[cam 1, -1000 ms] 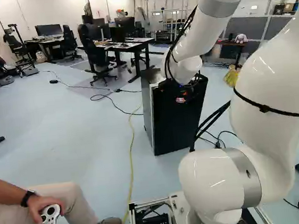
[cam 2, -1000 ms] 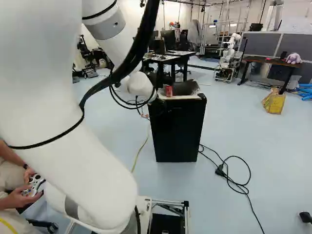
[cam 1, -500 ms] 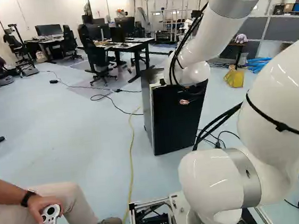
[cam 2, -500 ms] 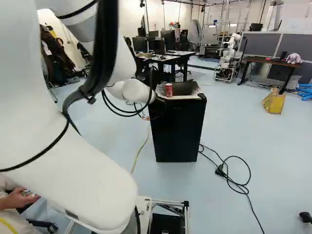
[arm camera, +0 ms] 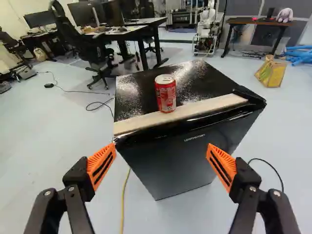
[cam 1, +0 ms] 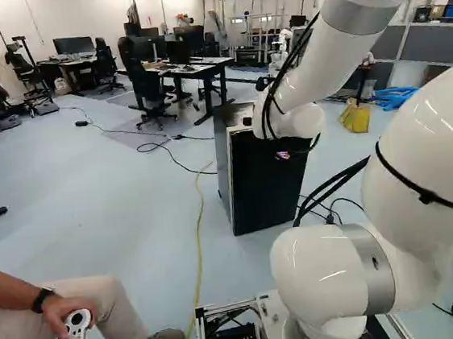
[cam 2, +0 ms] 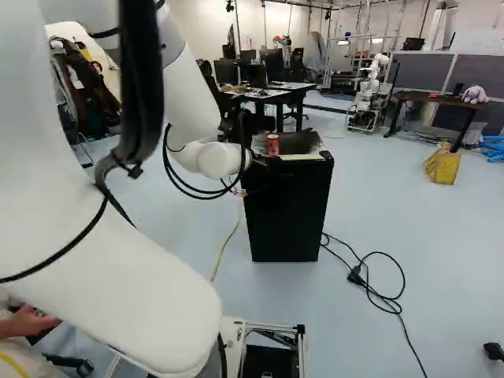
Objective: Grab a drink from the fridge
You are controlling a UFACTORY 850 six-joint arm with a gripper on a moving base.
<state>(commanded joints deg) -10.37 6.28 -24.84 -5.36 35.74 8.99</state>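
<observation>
The black gripper [cam 2: 259, 157] shows only as a bit of orange beside the white wrist, at the fridge's front left in the right base view. In the wrist view the gripper [arm camera: 161, 155] has its fingers wide apart, nothing between them. A red drink can [arm camera: 165, 93] stands upright on top of the small black fridge [arm camera: 168, 163], at the pale strip along its front edge, ahead of the gripper. The fridge door appears closed. In the left base view the wrist covers part of the fridge [cam 1: 261, 186], and the can cannot be seen.
Black cable [cam 2: 376, 295] lies right of the fridge; a yellow cable [cam 1: 198, 249] runs left of it. Desks [arm camera: 127, 33] and chairs stand behind. Another robot [cam 2: 367, 94] and a yellow bag [cam 2: 442, 165] are farther back. A person's hands with a controller [cam 1: 76, 337] are left of the base.
The arm's wrist has shifted rightward in the left base view and lower in the right base view, uncovering more of the can there. Base, fridge and can have stayed in place.
</observation>
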